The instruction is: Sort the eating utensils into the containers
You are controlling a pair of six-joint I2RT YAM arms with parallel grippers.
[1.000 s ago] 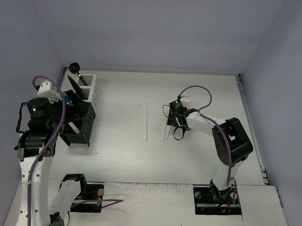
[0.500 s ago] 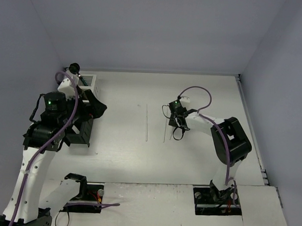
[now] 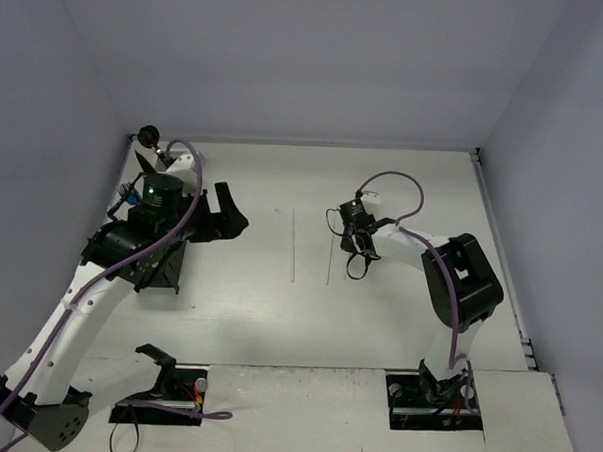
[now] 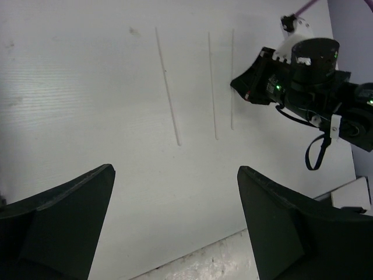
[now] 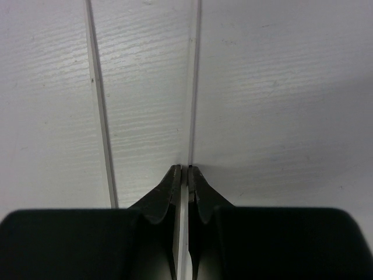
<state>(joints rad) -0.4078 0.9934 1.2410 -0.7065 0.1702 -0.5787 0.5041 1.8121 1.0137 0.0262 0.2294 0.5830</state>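
Three thin pale chopsticks lie side by side on the white table: one (image 4: 166, 81), a second (image 4: 213, 87) and a third (image 4: 232, 76). Two of them show in the top view (image 3: 293, 246) (image 3: 330, 262). My right gripper (image 5: 185, 172) is down at the table and shut on the rightmost chopstick (image 5: 192, 87); its neighbour (image 5: 98, 111) lies to the left. It also shows in the top view (image 3: 343, 238) and the left wrist view (image 4: 238, 84). My left gripper (image 4: 175, 169) (image 3: 230, 221) is open and empty, above the table left of the chopsticks. A black slatted container (image 3: 162, 268) is partly hidden under the left arm.
The table's near edge and a paler ledge (image 4: 221, 259) run below the left gripper. The right arm's elbow (image 3: 464, 283) stands right of the chopsticks. Walls close in the table at the back and both sides.
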